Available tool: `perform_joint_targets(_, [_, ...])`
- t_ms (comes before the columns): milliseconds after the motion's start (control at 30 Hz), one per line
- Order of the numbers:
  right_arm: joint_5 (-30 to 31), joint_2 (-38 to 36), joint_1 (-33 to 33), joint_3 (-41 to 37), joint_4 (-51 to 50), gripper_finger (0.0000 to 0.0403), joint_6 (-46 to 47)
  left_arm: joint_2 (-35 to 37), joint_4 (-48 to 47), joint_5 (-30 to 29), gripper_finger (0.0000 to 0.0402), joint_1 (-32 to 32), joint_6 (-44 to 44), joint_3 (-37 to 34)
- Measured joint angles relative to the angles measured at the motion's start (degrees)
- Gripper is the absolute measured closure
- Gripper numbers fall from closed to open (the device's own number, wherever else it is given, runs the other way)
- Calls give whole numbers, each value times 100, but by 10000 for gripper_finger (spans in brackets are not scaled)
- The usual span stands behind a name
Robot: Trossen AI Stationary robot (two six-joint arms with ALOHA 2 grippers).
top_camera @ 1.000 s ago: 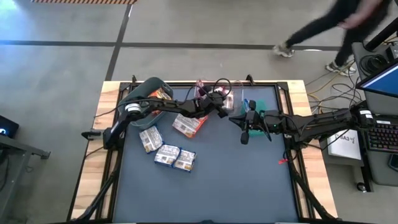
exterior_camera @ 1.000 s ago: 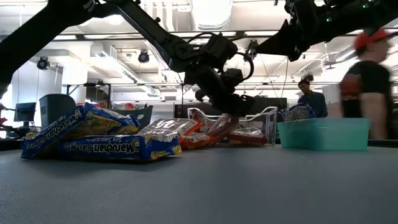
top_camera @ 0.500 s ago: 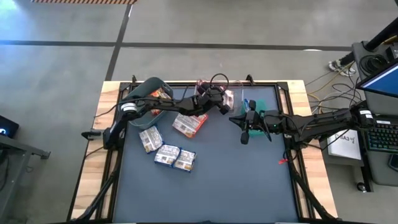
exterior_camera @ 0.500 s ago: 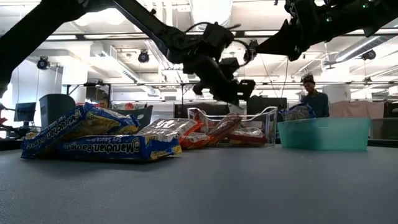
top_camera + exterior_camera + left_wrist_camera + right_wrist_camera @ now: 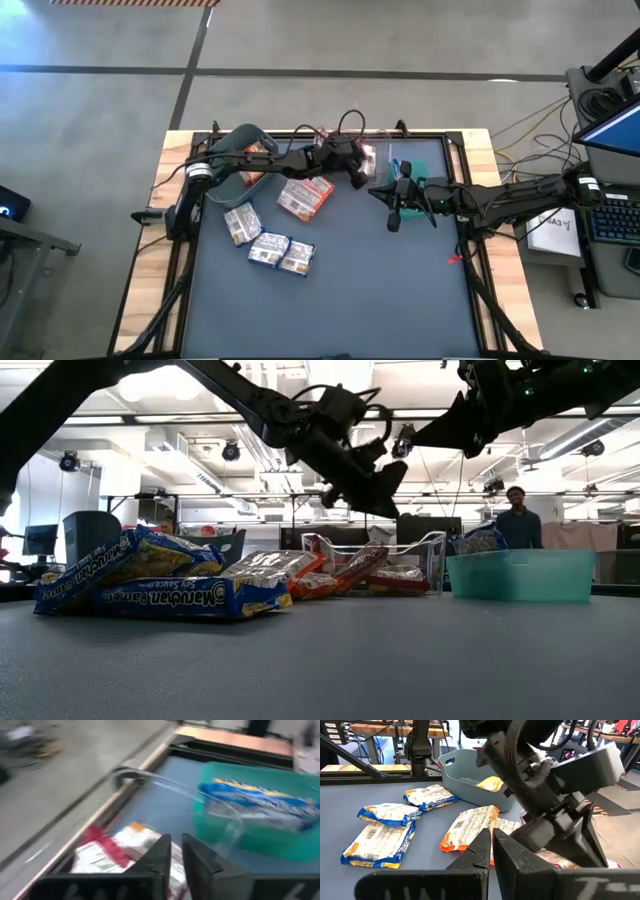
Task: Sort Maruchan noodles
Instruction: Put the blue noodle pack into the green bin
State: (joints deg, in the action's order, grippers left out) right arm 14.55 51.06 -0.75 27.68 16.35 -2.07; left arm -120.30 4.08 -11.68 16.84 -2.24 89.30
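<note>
Wrist view from your left gripper (image 5: pixel 172 855) shows narrow empty fingers over maroon-and-white packets (image 5: pixel 125 852) in the clear bin (image 5: pixel 220 812), hidden from overhead. Blue-and-white flat plastic packets (image 5: pixel 268 246) lie mid-table. Right gripper (image 5: pixel 393 222) hangs pinched shut. Left has lifted since earlier.

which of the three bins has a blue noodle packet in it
The green bin, at the table's back right. A blue-and-white packet lies in it; the clear bin holds maroon-and-white ones, the grey bin an orange one.
</note>
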Motion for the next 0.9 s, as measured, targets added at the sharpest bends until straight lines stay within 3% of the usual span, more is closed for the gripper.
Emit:
perform_joint_targets(100, [0,-2,0,0,1,394,0,-56,-89,99,328,111,382,0])
perform_joint_targets(333, [0,-4,0,0,1,394,-65,-191,45,-855,217,102,594,-9])
perform_joint_targets(467, [0,-4,0,0,13,394,-82,-357,37,-694,175,96,566,-9])
perform_joint_targets(667, [0,-4,0,0,23,394,-170,-500,168,-1044,162,82,411,-9])
perform_joint_targets(900, [0,-4,0,55,23,394,-193,-528,83,-1622,193,81,408,-9])
